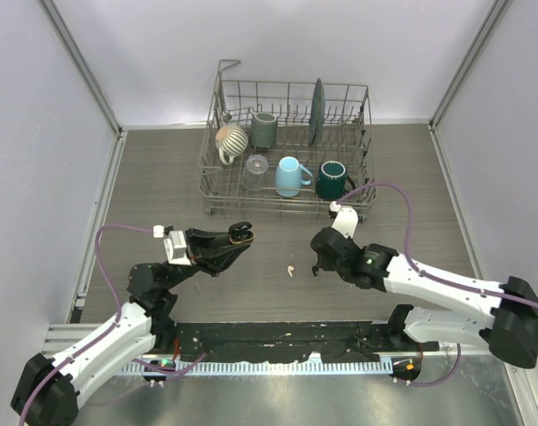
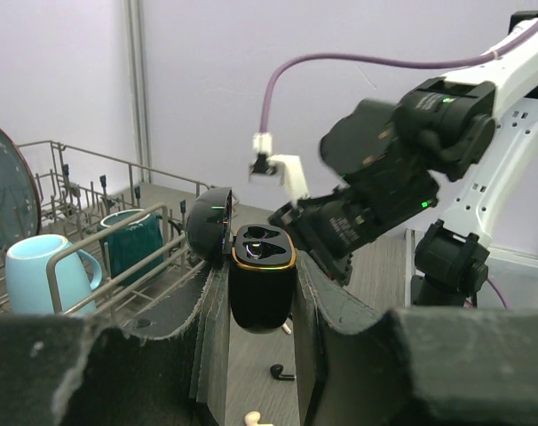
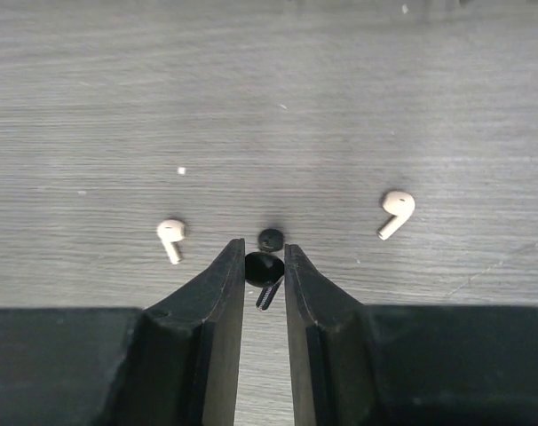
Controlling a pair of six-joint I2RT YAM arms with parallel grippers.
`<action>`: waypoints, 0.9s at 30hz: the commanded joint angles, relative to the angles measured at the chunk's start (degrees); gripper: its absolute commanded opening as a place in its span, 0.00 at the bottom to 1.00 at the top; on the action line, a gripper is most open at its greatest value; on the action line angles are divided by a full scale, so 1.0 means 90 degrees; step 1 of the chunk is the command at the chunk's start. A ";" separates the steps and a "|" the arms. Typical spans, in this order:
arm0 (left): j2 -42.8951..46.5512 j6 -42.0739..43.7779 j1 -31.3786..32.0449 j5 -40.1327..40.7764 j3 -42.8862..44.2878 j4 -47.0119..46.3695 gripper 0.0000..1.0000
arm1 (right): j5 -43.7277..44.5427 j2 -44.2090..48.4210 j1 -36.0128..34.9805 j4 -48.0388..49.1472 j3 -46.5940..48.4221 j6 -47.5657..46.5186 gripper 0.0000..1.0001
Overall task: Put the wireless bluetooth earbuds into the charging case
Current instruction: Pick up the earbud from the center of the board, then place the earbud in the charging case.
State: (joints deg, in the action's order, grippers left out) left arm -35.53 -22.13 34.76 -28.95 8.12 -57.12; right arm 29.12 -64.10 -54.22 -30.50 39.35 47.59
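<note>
Near the middle of the worktop (image 3: 411,80), toward its near edge, the right tool (image 3: 261,254) has its jaws drawn almost together on the head of one black earbud (image 3: 263,268), whose stem points back between the fingers (image 3: 223,302). Whether the earbud is clear of the surface cannot be told. Just beyond the tips lies a small dark round thing (image 3: 270,237), possibly the other black earbud; it is too small to be sure. One cream earbud (image 3: 170,238) lies to one side and a second cream earbud (image 3: 395,211) to the other, both apart from the tool.

Just left of the middle, the left tool (image 2: 262,277) is clamped on the charging case (image 2: 262,302), which is upright with its lid (image 2: 209,226) standing open. Whether its wells are filled is unclear. A dish rack (image 1: 278,211) stands along the far edge, well apart.

Likely hazards:
- The hold is on a small rounded head, so the earbud may pivot or slip out in transit.
- A stem not lined up with its well would leave the earbud perched on the rim.
- Pressing it home could tilt the case in its grip.
- The two tools work close together, so the open lid may be struck.
</note>
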 commanded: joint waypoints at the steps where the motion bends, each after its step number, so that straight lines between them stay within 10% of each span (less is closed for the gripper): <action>1: -0.0056 0.0037 0.0005 0.0189 0.0074 -0.0225 0.00 | 0.1283 0.0734 -0.0605 0.0546 0.0256 -0.0453 0.01; 27: -0.0368 -0.0070 0.0005 0.0219 0.0221 -0.0079 0.00 | 0.2546 0.0755 -0.3263 0.6630 0.0696 -0.4917 0.01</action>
State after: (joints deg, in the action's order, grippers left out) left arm -38.35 -22.55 34.76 -26.57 8.12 -55.86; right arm 52.66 -55.46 -82.96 15.62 45.39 10.24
